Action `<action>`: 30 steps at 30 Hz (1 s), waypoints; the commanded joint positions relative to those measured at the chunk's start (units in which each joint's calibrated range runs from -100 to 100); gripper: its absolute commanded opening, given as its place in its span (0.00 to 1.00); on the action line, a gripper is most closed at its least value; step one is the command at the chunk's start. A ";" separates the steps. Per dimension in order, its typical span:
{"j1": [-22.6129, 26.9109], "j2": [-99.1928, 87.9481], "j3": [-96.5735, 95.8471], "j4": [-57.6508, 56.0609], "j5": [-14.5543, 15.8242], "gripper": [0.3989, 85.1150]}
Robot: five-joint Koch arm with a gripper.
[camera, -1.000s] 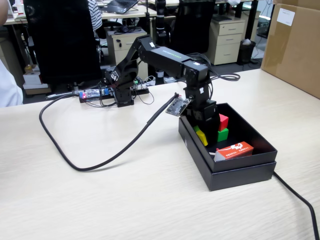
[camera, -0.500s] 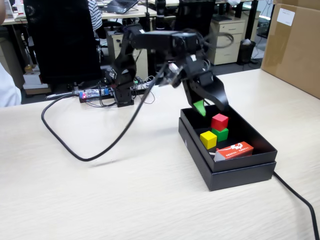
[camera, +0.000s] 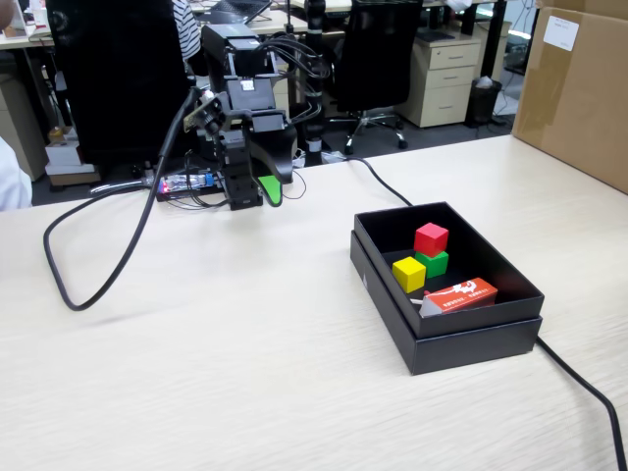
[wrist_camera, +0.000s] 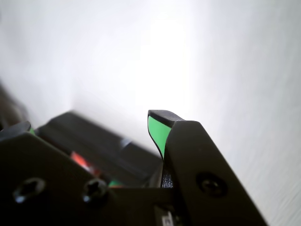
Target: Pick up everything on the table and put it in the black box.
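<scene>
Claw point(camera: 267, 193) empty, aperture unclear; orange packet point(camera: 461, 293) beside cubes in black box point(camera: 471, 339).

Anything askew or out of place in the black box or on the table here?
Nothing is spilled or damaged. One oddity: the red cube sits stacked on the green cube in the black box, beside the yellow cube.

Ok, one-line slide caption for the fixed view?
Red cube atop green cube, yellow cube beside, all inside the black box.

The fixed view is evenly lit and sharp, while the wrist view is overexposed, with blurred surroundings.
</scene>
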 commanded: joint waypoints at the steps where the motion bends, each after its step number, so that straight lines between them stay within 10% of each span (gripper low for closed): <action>1: -1.27 -12.55 -4.96 4.24 -0.05 0.58; 30: -0.20 -21.62 -57.00 37.76 -1.47 0.63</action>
